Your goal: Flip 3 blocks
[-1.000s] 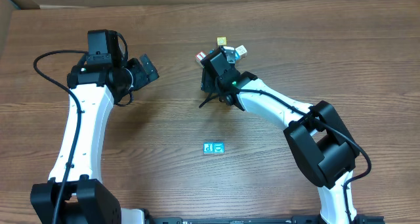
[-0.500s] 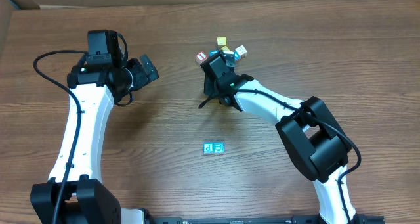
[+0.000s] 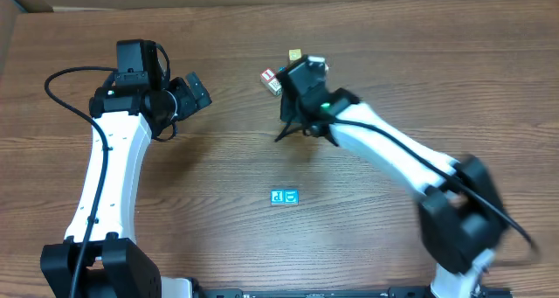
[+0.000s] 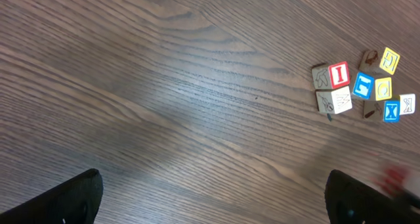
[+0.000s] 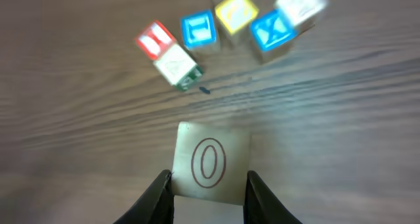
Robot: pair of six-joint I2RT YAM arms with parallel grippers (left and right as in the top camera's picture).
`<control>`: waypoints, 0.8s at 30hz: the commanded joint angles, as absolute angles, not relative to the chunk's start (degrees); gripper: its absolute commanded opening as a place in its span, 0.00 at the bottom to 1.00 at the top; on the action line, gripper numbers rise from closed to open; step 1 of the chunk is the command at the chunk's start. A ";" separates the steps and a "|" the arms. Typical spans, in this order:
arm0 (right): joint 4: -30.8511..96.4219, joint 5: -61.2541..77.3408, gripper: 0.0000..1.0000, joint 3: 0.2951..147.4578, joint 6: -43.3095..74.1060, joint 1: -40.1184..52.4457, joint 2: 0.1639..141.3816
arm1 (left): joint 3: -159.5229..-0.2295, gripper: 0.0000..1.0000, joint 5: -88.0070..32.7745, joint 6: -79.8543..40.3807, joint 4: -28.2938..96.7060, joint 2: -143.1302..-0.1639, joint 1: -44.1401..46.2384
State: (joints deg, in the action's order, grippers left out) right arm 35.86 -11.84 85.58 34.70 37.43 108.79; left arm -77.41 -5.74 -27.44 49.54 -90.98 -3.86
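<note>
On the brown wooden desk we see our right claw clenched on the red-lettered O block, near the cluster of other cubes but apart from it. Our left claw hangs released, well apart from them.

matt wood-grain table; pale block probably bare, smooth wood.

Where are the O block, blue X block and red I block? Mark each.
O block [image 5: 210,161], right wrist view, lettered face centre.
Blue X block [image 4: 391,111], left wrist view, X face.
Red I block [image 4: 338,74], left wrist view, I face.
</note>
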 commanded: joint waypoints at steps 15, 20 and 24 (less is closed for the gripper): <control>66.32 1.58 0.24 77.62 34.28 36.91 94.59 | -77.89 1.00 -5.52 -26.81 49.47 -90.65 -4.05; 63.48 5.56 0.24 70.59 34.28 36.91 94.59 | -77.89 1.00 -5.52 -26.81 49.47 -90.65 -4.05; 59.86 8.47 0.24 66.48 34.28 37.01 94.59 | -77.89 1.00 -5.52 -26.79 49.47 -90.65 -4.05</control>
State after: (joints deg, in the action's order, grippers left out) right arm 61.32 4.62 68.79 34.28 37.12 94.67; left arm -77.41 -5.74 -27.44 49.54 -90.98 -3.86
